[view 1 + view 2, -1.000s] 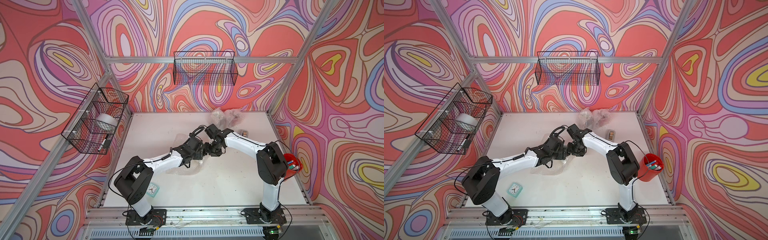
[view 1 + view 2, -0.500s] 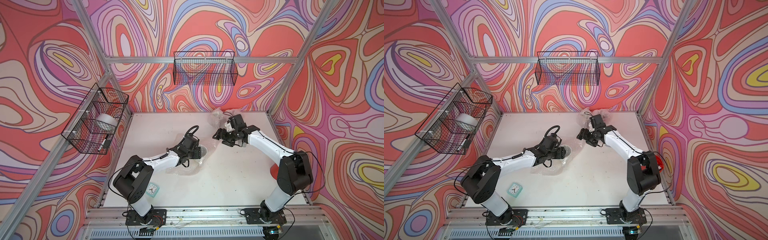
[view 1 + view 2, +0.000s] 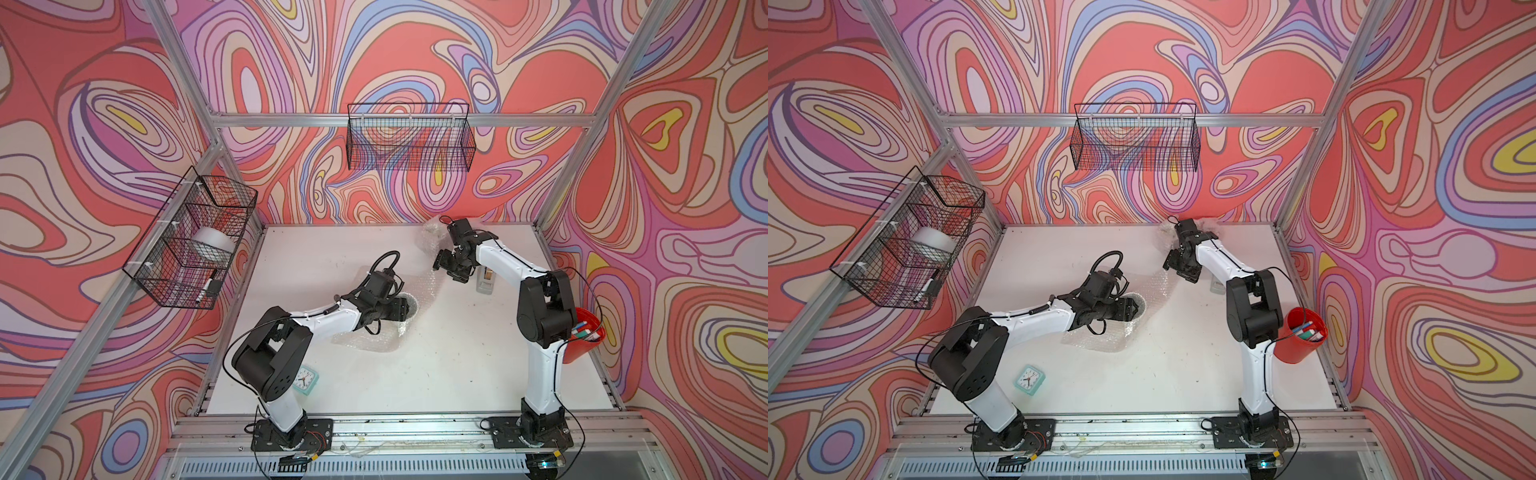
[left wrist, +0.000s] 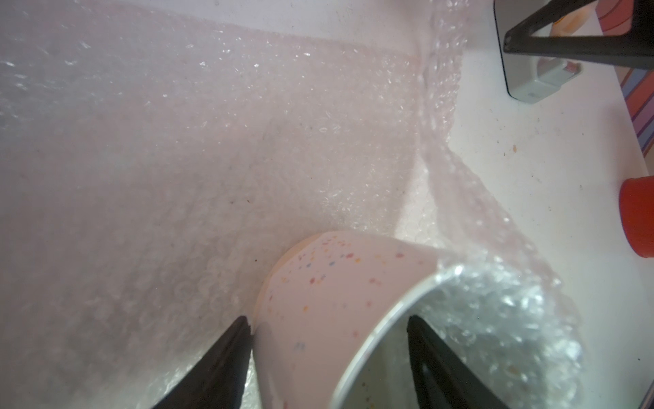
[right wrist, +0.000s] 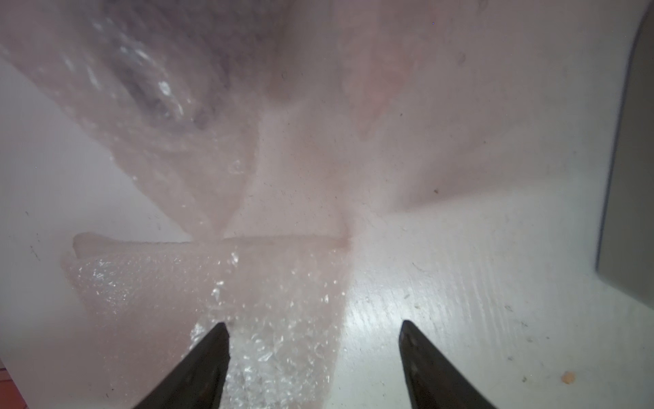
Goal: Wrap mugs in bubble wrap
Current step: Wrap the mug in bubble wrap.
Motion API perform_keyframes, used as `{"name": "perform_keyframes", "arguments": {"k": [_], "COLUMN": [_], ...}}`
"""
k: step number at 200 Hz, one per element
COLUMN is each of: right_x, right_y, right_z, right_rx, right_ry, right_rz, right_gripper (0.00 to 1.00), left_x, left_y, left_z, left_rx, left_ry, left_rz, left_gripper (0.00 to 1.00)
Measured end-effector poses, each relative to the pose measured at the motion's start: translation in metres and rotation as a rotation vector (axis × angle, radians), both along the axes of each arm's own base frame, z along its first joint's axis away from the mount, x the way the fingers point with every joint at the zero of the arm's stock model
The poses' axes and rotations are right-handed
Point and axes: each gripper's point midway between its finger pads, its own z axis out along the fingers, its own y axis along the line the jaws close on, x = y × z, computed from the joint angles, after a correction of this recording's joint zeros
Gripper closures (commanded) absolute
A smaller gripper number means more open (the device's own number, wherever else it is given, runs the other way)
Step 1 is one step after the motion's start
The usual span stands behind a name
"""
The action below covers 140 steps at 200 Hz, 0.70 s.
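Around me the walls [image 3: 415,62] are papered in a swirling pattern of coral red, pink, lavender, blue and yellow loops outlined in dark lines, and bare aluminium frame bars [image 3: 291,120] run along the corners. A long black wire basket [image 3: 411,143] hangs on the back wall and a deeper black wire basket [image 3: 191,245] on the left one. Below, a flat white tabletop [image 3: 457,374] lies under bright, even light with soft shadows, edged in front by a ribbed aluminium rail [image 3: 415,428].
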Motion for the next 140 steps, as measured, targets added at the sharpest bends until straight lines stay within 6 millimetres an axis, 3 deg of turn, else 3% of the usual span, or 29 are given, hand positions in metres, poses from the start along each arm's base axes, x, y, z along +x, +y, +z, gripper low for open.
{"name": "perform_keyframes", "arguments": {"k": [59,98,140], "right_x": [0.016,0.015,0.005], "right_y": [0.005,0.0,-0.009], "right_z": [0.012,-0.008,-0.029], "right_rx": [0.002,-0.048,-0.105], "right_ry": [-0.033,0.028,0.105], "right_rz": [0.015,0.021,0.033], "right_gripper": [0.3,0.38,0.67], "left_x": [-0.003,-0.004,-0.004], "left_y": [-0.005,-0.006,-0.006], "left_z": [0.0,-0.001,-0.001], "left_rx": [-0.015,-0.019,-0.02], "left_ry": [0.012,0.015,0.017], "left_rz": [-0.031,-0.035,-0.037], "left_gripper": [0.28,0.28,0.28]}}
